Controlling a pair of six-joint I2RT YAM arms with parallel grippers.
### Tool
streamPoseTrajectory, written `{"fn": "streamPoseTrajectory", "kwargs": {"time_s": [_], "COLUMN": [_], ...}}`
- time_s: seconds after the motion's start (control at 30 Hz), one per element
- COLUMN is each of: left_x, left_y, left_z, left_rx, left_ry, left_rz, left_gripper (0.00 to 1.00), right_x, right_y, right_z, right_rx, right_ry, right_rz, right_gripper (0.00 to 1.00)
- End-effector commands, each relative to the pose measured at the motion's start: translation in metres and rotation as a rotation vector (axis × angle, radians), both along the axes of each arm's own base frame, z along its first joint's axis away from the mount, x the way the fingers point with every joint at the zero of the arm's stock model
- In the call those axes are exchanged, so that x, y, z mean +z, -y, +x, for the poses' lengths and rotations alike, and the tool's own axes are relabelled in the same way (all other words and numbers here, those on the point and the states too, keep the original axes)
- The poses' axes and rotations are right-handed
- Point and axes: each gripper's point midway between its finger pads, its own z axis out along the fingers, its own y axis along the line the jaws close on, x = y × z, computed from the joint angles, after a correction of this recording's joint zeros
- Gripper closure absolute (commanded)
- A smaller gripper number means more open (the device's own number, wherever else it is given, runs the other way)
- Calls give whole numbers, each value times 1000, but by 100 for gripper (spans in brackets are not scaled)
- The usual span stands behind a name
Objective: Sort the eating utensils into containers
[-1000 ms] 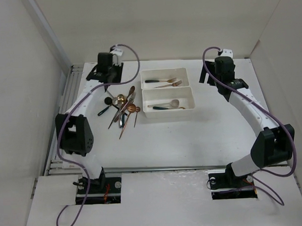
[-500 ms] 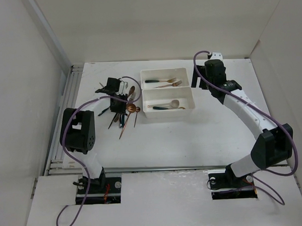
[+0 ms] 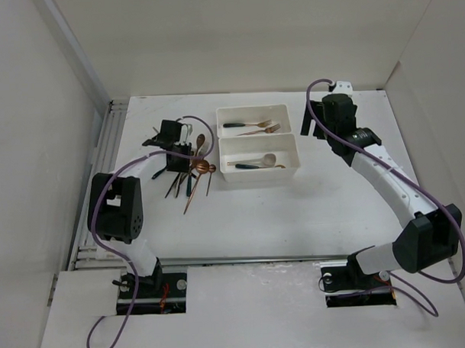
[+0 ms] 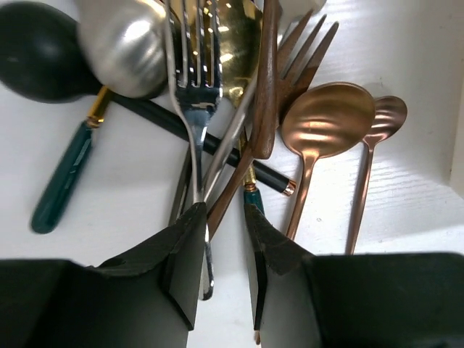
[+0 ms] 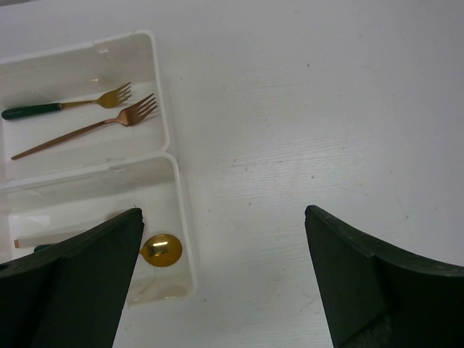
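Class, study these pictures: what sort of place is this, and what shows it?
Most likely a robotics lab test cell, not a kitchen: two robot arms bolted to a white table, plain white walls boxing it in, and utensils laid out beside two bins for sorting.

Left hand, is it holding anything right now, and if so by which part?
Nothing is clearly held. The left hand straddles the handle of the silver fork, but a gap shows between that handle and one finger.
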Motion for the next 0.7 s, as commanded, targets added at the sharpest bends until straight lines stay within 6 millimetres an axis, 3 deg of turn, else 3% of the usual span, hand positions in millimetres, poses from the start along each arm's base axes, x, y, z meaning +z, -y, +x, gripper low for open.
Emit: {"fn": "streamPoseTrajectory", "kwargs": {"time_s": [0.0, 0.1, 0.3, 0.5, 0.63, 0.67], "left_x": [25, 23, -8, -23, -27, -27], "left_y": [-12, -20, -28, -30, -24, -22], "left_z": [4, 8, 2, -1, -6, -6], "left_rx": [10, 12, -9, -24, -42, -48], "left_ry": [75, 93, 4, -36, -60, -62], "left_rz": [45, 71, 115, 119, 90, 79], "left_gripper": [75, 75, 74, 75, 81, 87], "right_x": [18, 20, 17, 21, 20, 20], "right_y": [0, -5, -5, -1, 2, 2], "right_z": [0, 2, 3, 0, -3, -3], "right_rx": [-16, -7, -7, -24, -32, -32], "right_ry": [46, 46, 37, 51, 51, 51], "right_rz": [18, 18, 15, 9, 4, 4], "right_gripper": [3, 3, 3, 3, 3, 3]}}
